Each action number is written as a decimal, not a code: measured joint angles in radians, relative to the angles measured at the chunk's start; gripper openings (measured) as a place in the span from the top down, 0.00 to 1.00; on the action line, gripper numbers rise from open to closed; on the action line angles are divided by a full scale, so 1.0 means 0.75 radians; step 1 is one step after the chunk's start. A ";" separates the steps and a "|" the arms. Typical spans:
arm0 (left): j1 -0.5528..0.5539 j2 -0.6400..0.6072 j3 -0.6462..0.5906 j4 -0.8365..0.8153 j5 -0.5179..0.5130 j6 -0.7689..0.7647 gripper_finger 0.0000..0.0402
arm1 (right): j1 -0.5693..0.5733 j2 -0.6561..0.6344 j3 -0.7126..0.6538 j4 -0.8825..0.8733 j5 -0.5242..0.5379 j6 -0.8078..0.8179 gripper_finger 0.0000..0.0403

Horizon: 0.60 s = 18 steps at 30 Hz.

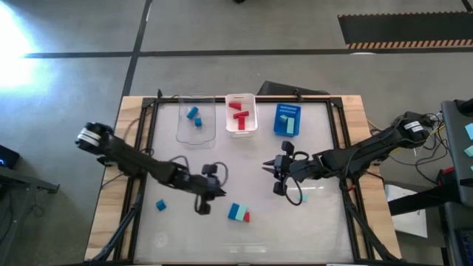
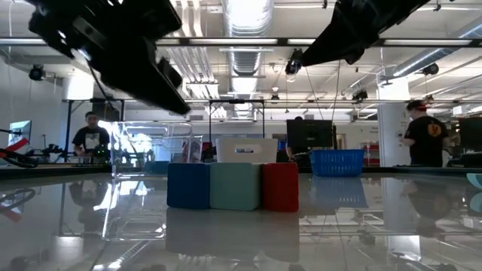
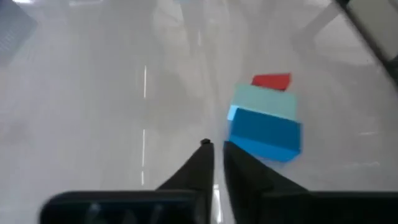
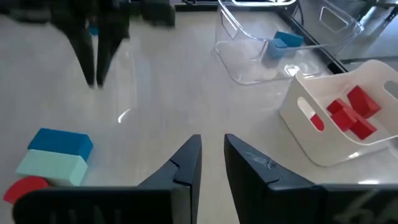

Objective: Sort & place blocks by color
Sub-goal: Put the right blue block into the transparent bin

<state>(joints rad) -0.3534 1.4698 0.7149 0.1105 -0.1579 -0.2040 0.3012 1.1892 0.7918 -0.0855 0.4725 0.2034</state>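
A blue point(image 1: 233, 210), mint-teal point(image 1: 240, 215) and red block point(image 1: 247, 217) lie touching in a row on the table; the low view shows blue point(image 2: 188, 185), teal point(image 2: 235, 186) and red point(image 2: 280, 187). A lone blue block point(image 1: 160, 205) lies toward the left. My left gripper point(image 1: 203, 201) hovers just left of the row, shut and holding nothing, with the blue block point(image 3: 266, 134) just ahead of its tips point(image 3: 216, 152). My right gripper point(image 1: 272, 177) hangs above the table's middle, right of the row, shut with a narrow slit point(image 4: 212, 152) and holding nothing.
Three bins stand along the far edge: a clear bin point(image 1: 210, 127) holding blue blocks point(image 1: 194, 116), a white bin point(image 1: 253, 123) holding red blocks point(image 1: 238, 112), and a blue bin point(image 1: 278, 122) holding teal blocks point(image 1: 290, 123). People stand in the room beyond the table.
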 joint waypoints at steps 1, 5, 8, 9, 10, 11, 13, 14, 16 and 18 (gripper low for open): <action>0.000 0.043 0.018 0.009 -0.001 0.000 0.98 | 0.000 0.001 0.000 0.005 0.000 -0.008 0.85; -0.008 0.202 0.121 0.061 0.013 0.001 0.99 | 0.000 0.007 -0.001 0.002 -0.001 -0.024 0.86; -0.029 0.301 0.191 0.055 0.044 0.001 1.00 | 0.001 0.008 -0.004 -0.011 -0.012 -0.018 0.86; -0.038 0.328 0.210 0.052 0.049 0.001 1.00 | 0.001 0.008 -0.006 -0.012 -0.012 -0.013 0.86; -0.043 0.354 0.229 0.053 0.053 0.001 1.00 | 0.001 0.008 -0.007 -0.011 -0.013 -0.010 0.86; -0.051 0.378 0.243 0.059 0.065 -0.001 1.00 | 0.001 0.008 -0.009 -0.013 -0.013 -0.008 0.86; -0.066 0.420 0.255 0.056 0.074 -0.033 1.00 | 0.001 0.008 -0.010 -0.015 -0.037 -0.007 0.86; -0.070 0.432 0.262 0.061 0.072 -0.053 1.00 | 0.001 0.008 -0.011 -0.015 -0.054 -0.008 0.86; -0.073 0.444 0.265 0.070 0.074 -0.109 1.00 | 0.001 0.008 -0.011 -0.014 -0.079 -0.008 0.86; -0.073 0.448 0.264 0.069 0.074 -0.167 1.00 | 0.001 0.009 -0.011 -0.013 -0.082 -0.006 0.86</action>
<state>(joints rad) -0.4080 1.8061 0.9128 0.1621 -0.1024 -0.3296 0.3019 1.1957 0.7837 -0.0956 0.4107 0.1989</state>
